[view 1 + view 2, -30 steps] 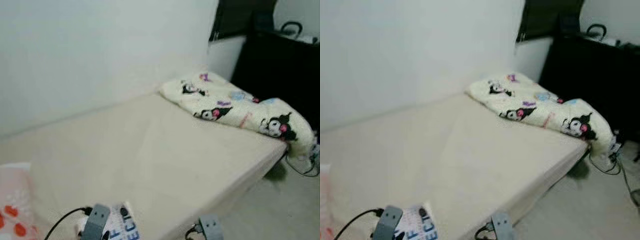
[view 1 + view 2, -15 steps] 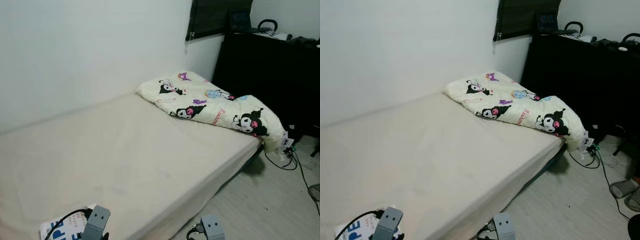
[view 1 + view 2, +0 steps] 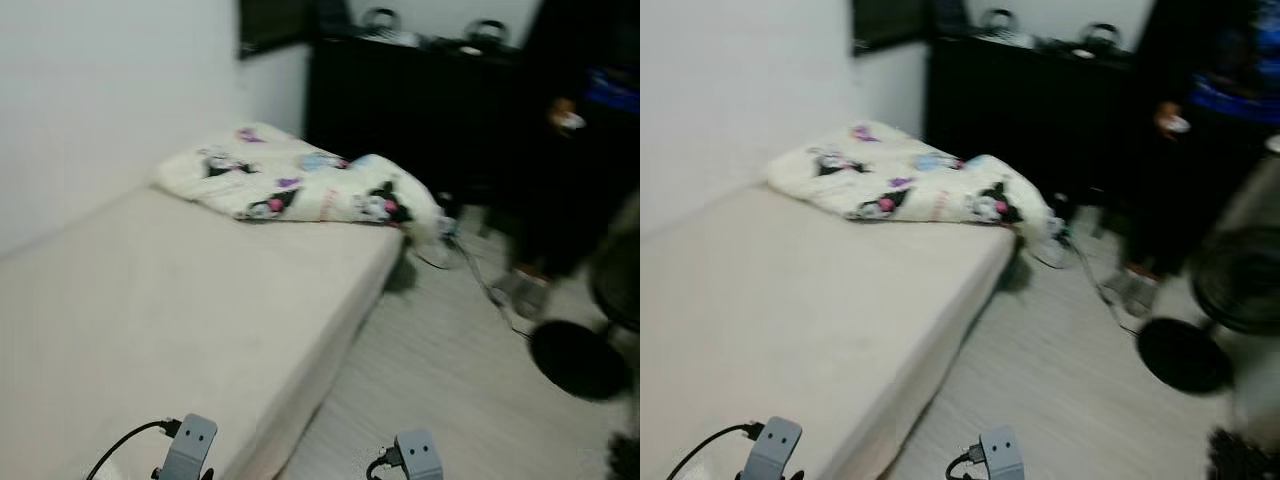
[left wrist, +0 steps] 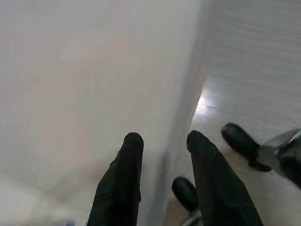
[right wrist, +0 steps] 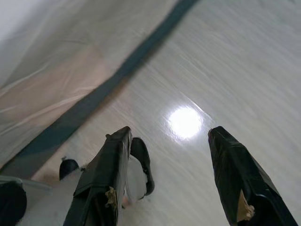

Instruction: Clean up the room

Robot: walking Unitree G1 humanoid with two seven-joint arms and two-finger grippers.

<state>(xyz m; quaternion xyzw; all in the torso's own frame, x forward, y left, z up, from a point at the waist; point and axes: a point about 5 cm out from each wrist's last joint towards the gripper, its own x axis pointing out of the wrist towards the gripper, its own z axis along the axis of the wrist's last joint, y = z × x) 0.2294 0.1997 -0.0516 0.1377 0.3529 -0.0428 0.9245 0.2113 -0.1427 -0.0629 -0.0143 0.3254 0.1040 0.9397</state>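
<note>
Head views blurred. Bed with a bare cream mattress runs from 7 o'clock up toward 11 o'clock, against a white wall. A rumpled blanket, cream with dark cartoon figures, lies heaped on the far end of the bed at about 12 o'clock, one corner hanging over the bed's edge.

Pale floor lies to the right of the bed. A dark cabinet stands beyond the blanket at 12 to 1 o'clock, with small items on top, too blurred to name. A person in dark clothes with a blue band stands at 2 o'clock. A round black base, probably a fan's, sits on the floor at 3 o'clock. Cables trail on the floor near the bed's far corner.

Left hand: fingers narrowly apart, holding nothing, hanging over the bed's edge where mattress meets floor. Right hand: fingers wide, holding nothing, over the floor just beside the bed's dark base strip. Robot's feet visible below it. Both wrists show at 6 o'clock in the head views.
</note>
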